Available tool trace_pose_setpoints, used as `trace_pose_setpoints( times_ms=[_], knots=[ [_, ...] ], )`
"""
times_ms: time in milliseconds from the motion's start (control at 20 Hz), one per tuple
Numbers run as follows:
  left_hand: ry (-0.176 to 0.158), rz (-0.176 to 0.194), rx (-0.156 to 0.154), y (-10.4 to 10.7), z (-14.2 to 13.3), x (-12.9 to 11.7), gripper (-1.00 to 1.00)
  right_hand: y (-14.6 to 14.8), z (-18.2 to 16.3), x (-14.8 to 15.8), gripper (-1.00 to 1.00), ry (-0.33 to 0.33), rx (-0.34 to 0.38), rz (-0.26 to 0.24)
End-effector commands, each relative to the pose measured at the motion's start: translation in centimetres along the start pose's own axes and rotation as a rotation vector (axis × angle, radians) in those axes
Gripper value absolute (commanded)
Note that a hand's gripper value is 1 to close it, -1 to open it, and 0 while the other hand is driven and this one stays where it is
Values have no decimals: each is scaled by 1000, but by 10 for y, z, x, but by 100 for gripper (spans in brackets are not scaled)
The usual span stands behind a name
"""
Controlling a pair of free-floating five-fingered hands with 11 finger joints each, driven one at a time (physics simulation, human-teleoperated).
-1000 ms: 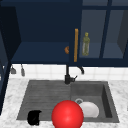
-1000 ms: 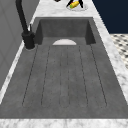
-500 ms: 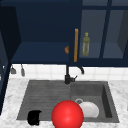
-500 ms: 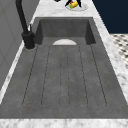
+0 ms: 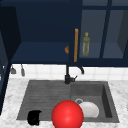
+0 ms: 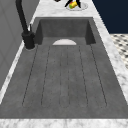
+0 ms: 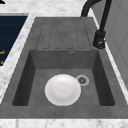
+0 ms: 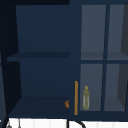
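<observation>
From the front, the left hand [image 5: 34,117] is hovering at the sink's [image 5: 37,95] seven o'clock corner, beside the red ball [image 5: 67,115]; its fingers I cannot make out. From the left side, a hand [image 6: 77,2] is hanging at twelve o'clock over a yellow thing [image 6: 72,5] on a saucer [image 6: 84,6], grip unclear. Seemingly reaching; next calls for a square closing.

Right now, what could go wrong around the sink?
In the front view the red ball shows between the left hand and the plate. The ball covers the plate's edge there, so a reach could misjudge it.
</observation>
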Motion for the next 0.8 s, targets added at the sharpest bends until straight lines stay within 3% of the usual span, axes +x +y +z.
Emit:
trace_pose_setpoints(
  times_ms=[0, 350, 400, 450, 500, 750],
  knots=[
    [0, 0, 0, 0, 0, 0, 0, 10, -18, -5, -100, 3, -5, 5],
    [0, 0, 0, 0, 0, 0, 0, 11, -14, 2, -100, 14, 10, 9],
    [0, 0, 0, 0, 0, 0, 0, 17, -9, 4, 100, 13, -1, 10],
    [0, 0, 0, 0, 0, 0, 0, 19, -4, 9, 100, 17, -41, 58],
    [0, 0, 0, 0, 0, 0, 0, 19, 1, 15, 100, 27, -87, 72],
    [0, 0, 0, 0, 0, 0, 0, 13, 3, 15, 100, 42, -245, 51]
  ],
)
